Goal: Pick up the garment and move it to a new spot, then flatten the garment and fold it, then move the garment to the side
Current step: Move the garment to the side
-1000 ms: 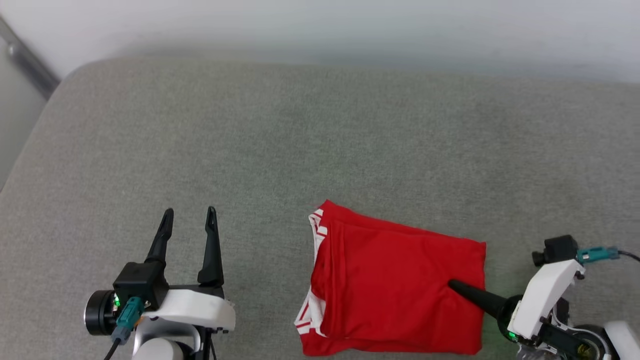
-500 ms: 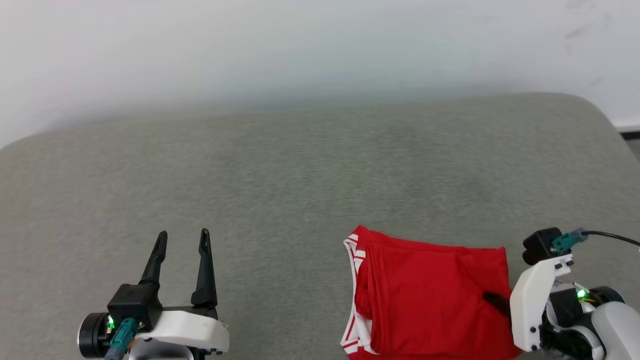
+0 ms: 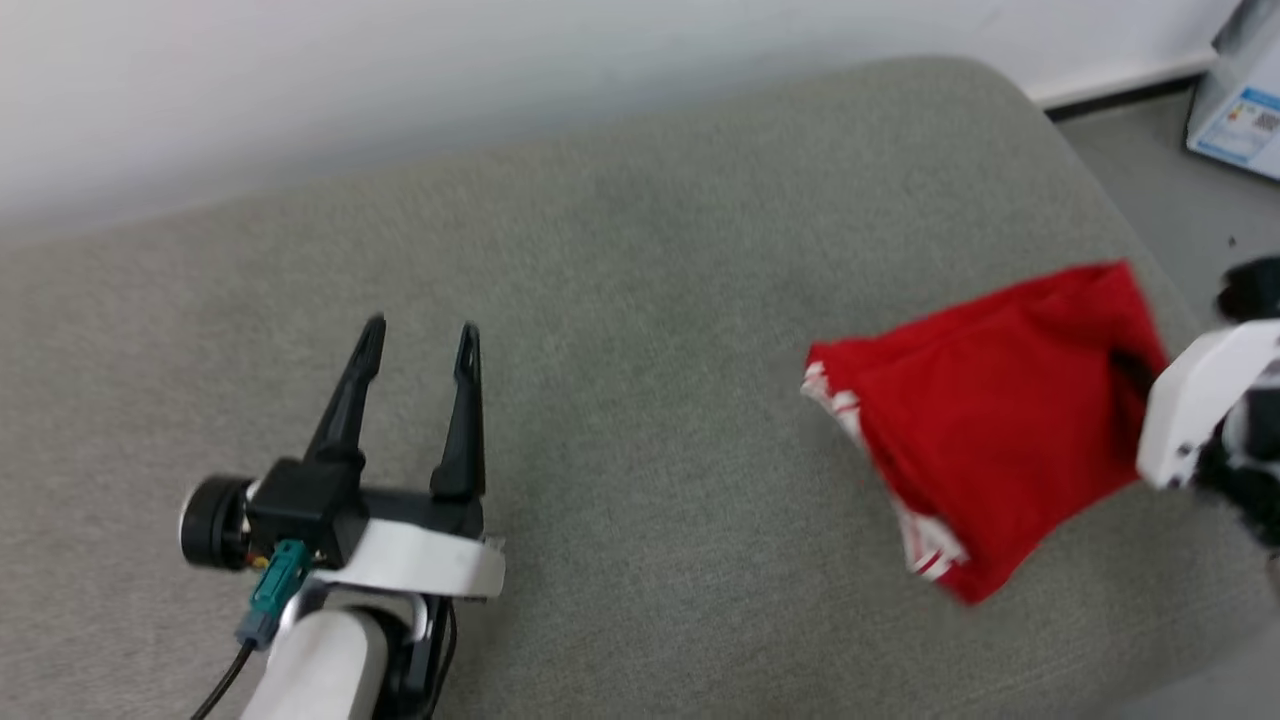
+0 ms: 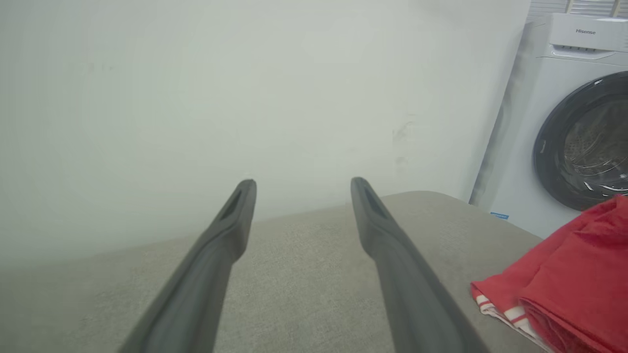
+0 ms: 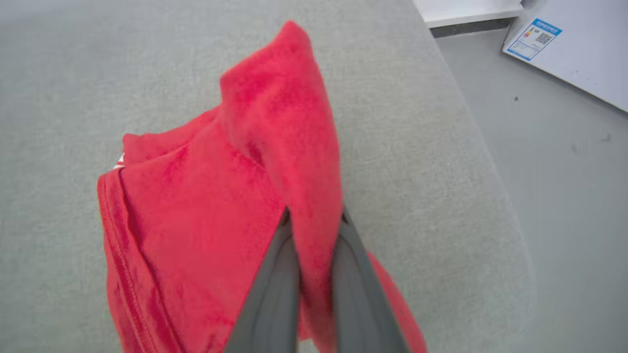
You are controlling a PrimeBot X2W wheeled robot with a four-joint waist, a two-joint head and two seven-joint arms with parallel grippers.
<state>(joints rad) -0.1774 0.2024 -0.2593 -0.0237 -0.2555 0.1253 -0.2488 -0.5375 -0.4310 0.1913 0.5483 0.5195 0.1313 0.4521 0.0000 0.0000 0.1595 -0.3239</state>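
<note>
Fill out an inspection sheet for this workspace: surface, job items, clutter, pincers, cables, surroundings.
Surface: grey padded cushion, rounded corner on the right.
Job's things: folded red garment, striped trim showing, near the right edge, one side raised.
Clutter: nothing seen.
Pincers: left pincer open, empty; right pincer shut on the garment.
Cables: teal-plug cable at the left wrist.
Surroundings: pale wall, washing machine, grey floor.

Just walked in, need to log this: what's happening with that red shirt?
The robot's right gripper is shut on an edge of the folded red jersey shirt with white striped trim, holding it up near the right end of the grey upholstered surface. The left gripper hovers open and empty over that surface.
</note>
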